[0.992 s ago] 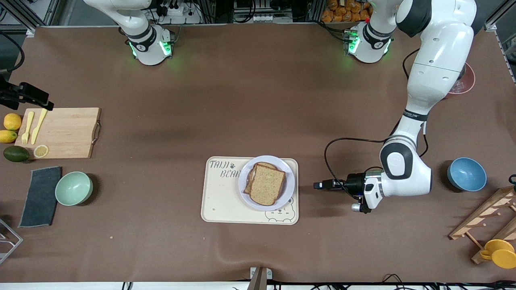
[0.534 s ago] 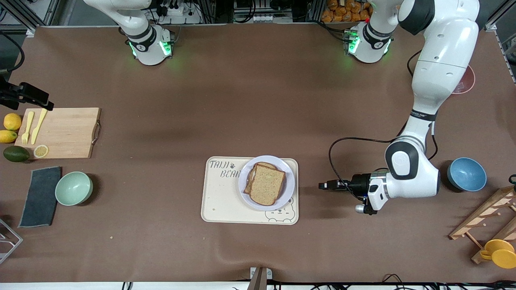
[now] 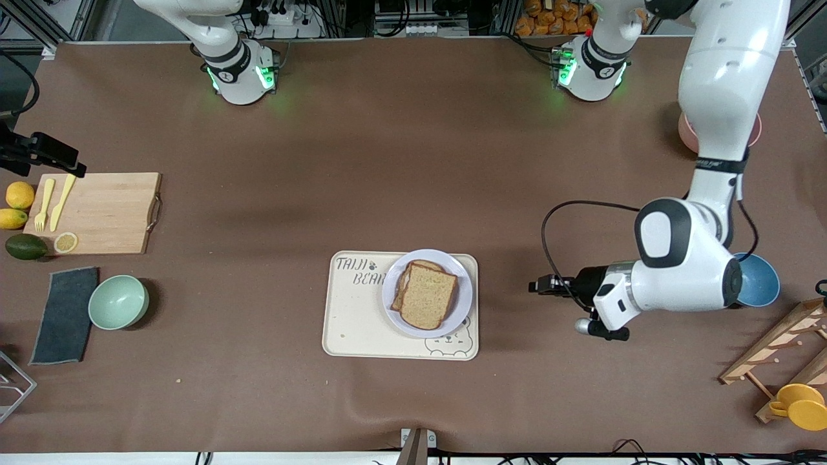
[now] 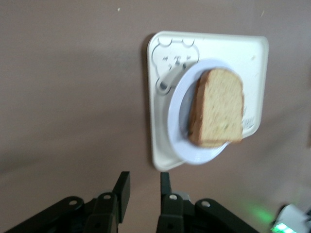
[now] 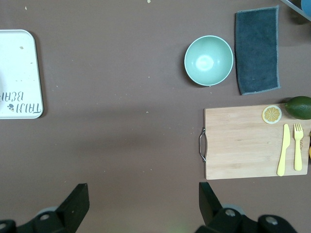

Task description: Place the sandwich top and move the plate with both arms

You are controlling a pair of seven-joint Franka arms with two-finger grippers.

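Sandwich top: the sandwich top (image 3: pixel 428 296) is laid on another slice of bread, in the middle of the plate. It is seen in the left wrist view too (image 4: pixel 222 106).
Plate: the plate (image 3: pixel 464 292) is set on the tray, at the end toward the left arm. Its rim is seen past the bread all around.
Tray: the cream tray (image 3: pixel 356 323) is found in the middle of the table, near the front camera. A bear is drawn at the corner at 5 o'clock from the plate.
Left gripper: the left gripper (image 3: pixel 537 285) is rising well above the bare table, at 3 o'clock from the plate, and is pointed at it. Nothing is held; its fingers (image 4: pixel 121 191) are kept a narrow gap apart.
Right gripper: the right gripper (image 5: pixel 143 204) is held high over the table and the arm waits. Its fingers are spread wide, and nothing is held.
Blue bowl: a blue bowl (image 3: pixel 759 281) is partly hidden by the left arm.
Green bowl: a green bowl (image 3: pixel 118 302) is placed at 9 o'clock from the tray, well apart.
Cutting board: a wooden cutting board (image 3: pixel 103 213) is seen at 12 o'clock from the green bowl.
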